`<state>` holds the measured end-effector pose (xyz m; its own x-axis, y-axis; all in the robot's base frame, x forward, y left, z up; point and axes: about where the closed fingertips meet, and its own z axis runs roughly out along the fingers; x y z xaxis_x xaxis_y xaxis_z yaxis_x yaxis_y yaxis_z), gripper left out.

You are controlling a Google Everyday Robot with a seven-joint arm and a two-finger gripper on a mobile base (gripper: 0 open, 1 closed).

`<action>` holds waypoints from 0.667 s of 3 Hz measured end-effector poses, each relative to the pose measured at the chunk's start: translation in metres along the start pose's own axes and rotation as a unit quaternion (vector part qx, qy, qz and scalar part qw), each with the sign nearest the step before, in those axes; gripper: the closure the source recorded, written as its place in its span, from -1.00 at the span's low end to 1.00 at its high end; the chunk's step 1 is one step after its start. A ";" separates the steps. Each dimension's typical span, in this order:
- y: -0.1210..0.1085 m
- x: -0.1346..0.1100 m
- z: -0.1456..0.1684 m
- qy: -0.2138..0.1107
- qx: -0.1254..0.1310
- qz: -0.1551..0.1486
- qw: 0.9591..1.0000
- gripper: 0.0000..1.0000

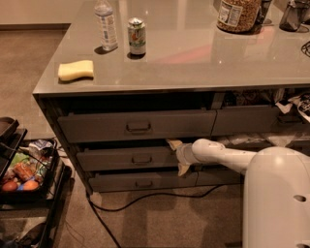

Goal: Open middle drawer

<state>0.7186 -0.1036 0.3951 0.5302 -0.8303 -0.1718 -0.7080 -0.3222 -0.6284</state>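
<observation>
The middle drawer (126, 159) is the mid-height dark-grey front under the counter, with a small loop handle (141, 159) at its centre. It stands out slightly from the cabinet. My gripper (178, 157) is at the right end of this front, well right of the handle. It is open, with one finger (173, 144) at the front's top edge and the other (183, 169) at its bottom edge. My white arm (223, 154) reaches in from the right. The inside of the drawer is hidden.
The taller drawer (138, 127) is above, the slim one (143, 183) below. On the counter (193, 63) are a yellow sponge (75, 70), water bottle (106, 24), can (137, 36) and jar (237, 14). A food cart (24, 169) stands left. A cable (145, 201) lies on the floor.
</observation>
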 end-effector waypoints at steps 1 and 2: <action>0.001 0.000 0.001 -0.001 -0.001 0.000 1.000 -1.00; 0.002 0.010 0.016 0.005 -0.021 0.003 1.000 -1.00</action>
<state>0.7301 -0.1053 0.3802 0.5223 -0.8360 -0.1680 -0.7303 -0.3368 -0.5943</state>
